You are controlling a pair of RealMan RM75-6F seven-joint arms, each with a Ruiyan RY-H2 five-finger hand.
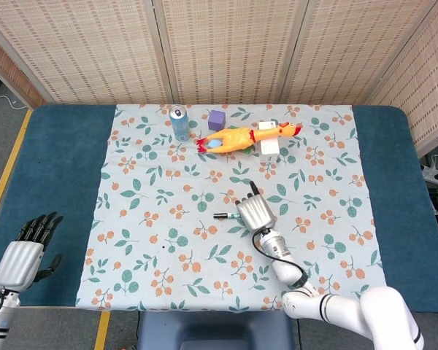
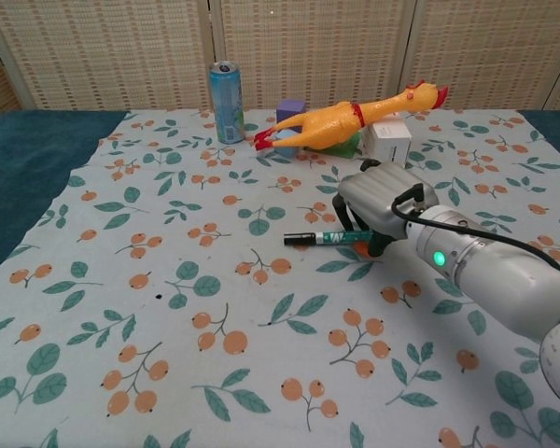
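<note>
A black marker with a teal label (image 2: 313, 239) lies level just above the flowered cloth (image 2: 168, 308), its tip pointing left; the head view shows the marker (image 1: 224, 216) near the cloth's middle. My right hand (image 2: 383, 201) holds its right end, fingers curled down around the barrel. From above, my right hand (image 1: 254, 212) covers that end. My left hand (image 1: 25, 255) hangs far off above the blue table (image 1: 51, 175) at the lower left, fingers spread, holding nothing. The chest view does not show it.
At the back of the cloth stand a blue can (image 2: 226, 89), a purple cube (image 2: 291, 110), a yellow rubber chicken (image 2: 345, 121) and a white box (image 2: 388, 138). Woven screens close off the far side.
</note>
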